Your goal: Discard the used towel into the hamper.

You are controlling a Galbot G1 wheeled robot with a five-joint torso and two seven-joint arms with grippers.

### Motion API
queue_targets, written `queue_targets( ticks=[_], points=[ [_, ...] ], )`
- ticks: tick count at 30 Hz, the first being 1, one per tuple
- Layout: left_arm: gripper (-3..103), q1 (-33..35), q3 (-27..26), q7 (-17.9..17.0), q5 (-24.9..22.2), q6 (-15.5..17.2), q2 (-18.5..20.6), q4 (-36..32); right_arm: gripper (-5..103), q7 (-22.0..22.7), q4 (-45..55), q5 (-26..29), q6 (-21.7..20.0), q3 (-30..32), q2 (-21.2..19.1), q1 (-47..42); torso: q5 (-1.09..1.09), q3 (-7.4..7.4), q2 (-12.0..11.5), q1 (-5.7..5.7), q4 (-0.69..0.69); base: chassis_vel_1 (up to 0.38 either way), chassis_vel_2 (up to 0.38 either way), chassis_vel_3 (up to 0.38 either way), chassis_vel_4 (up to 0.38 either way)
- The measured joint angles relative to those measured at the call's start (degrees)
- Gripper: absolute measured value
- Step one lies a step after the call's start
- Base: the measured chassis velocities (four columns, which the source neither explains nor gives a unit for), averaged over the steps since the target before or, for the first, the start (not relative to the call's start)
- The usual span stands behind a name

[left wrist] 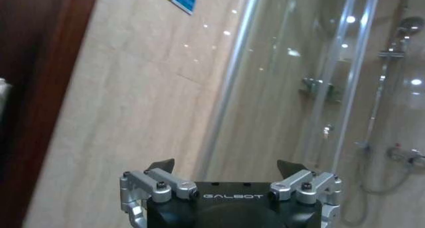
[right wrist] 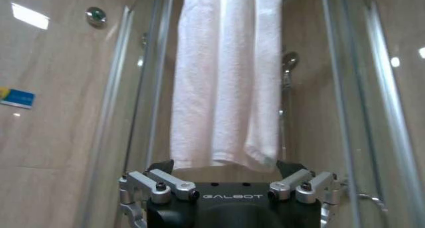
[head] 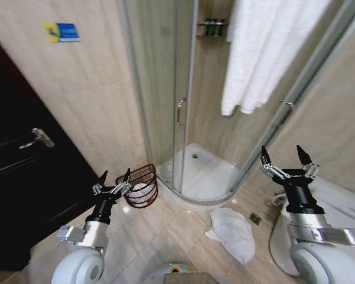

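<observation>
both arms raised, nothing picked up yet

left gripper [head: 114, 178] and right gripper [head: 287, 157] spread wide, empty; crumpled white towel [head: 233, 232] lies on the floor tiles, well apart from the reddish-brown wire hamper [head: 141, 186] beside the shower.

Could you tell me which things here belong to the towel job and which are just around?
For the job:
- used towel, crumpled on the floor
- hamper, beside the shower
- left pincer and right pincer, both open, empty

Just around:
- hanging towel
- shower enclosure
- dark door
</observation>
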Motion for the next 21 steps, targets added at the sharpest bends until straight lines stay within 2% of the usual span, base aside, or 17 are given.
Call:
queue_targets(
  ticks=[6, 11, 21],
  points=[
    [100, 0.00, 0.00, 0.00, 0.00, 0.00, 0.00, 0.00, 100, 0.26, 0.00, -0.05, -0.36, 0.45, -0.58, 0.36, 0.00, 0.92, 1.75, 0.81, -0.03, 0.014, 0.007, 0.014, 0.013],
    [100, 0.00, 0.00, 0.00, 0.00, 0.00, 0.00, 0.00, 100, 0.69, 0.00, 0.89, -1.55, 1.49, -2.00, 1.01, 0.00, 1.12, 2.10, 0.99, -0.02, 0.000, 0.000, 0.000, 0.000],
    [100, 0.00, 0.00, 0.00, 0.00, 0.00, 0.00, 0.00, 100, 0.18, 0.01, 9.83, -3.43, 7.74, -10.44, 7.67, 0.01, 1.12, 2.08, 1.00, -0.02, 0.000, 0.000, 0.000, 0.000]
  ],
)
